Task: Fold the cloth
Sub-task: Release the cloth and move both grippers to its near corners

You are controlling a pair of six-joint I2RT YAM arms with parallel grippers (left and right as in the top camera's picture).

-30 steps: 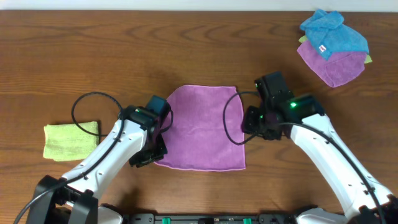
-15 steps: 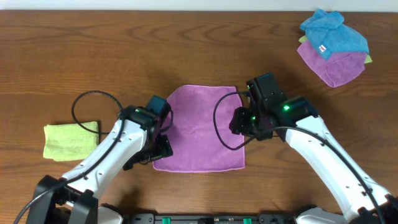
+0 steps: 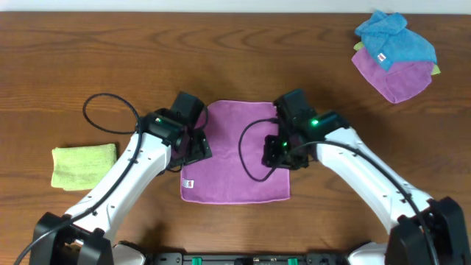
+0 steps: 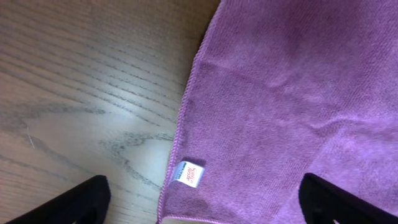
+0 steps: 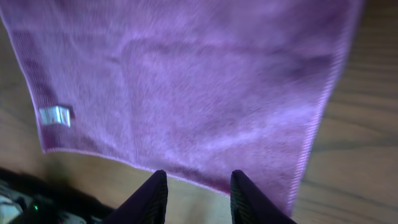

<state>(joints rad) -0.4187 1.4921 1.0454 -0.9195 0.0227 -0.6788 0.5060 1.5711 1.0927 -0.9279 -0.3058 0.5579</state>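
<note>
The purple-pink cloth (image 3: 235,158) lies flat in the middle of the table, with a small white tag (image 3: 189,183) at its near left corner. My left gripper (image 3: 193,143) hovers over the cloth's left edge. In the left wrist view its jaws stand wide open (image 4: 202,193) over the tag (image 4: 188,174) and the cloth (image 4: 280,93), holding nothing. My right gripper (image 3: 278,151) hangs over the cloth's right part. In the right wrist view the gripper (image 5: 198,183) is open, with nothing between its fingers, above the edge of the cloth (image 5: 186,81).
A folded lime-green cloth (image 3: 83,165) lies at the left. At the back right a bright blue cloth (image 3: 394,37) sits on another purple cloth (image 3: 394,79). A black cable (image 3: 103,118) loops beside the left arm, and another loops over the cloth by the right arm.
My left gripper has opened wide and moved away from the cloth's near left corner, which now lies flat with its tag showing. My right gripper has moved left over the cloth.
</note>
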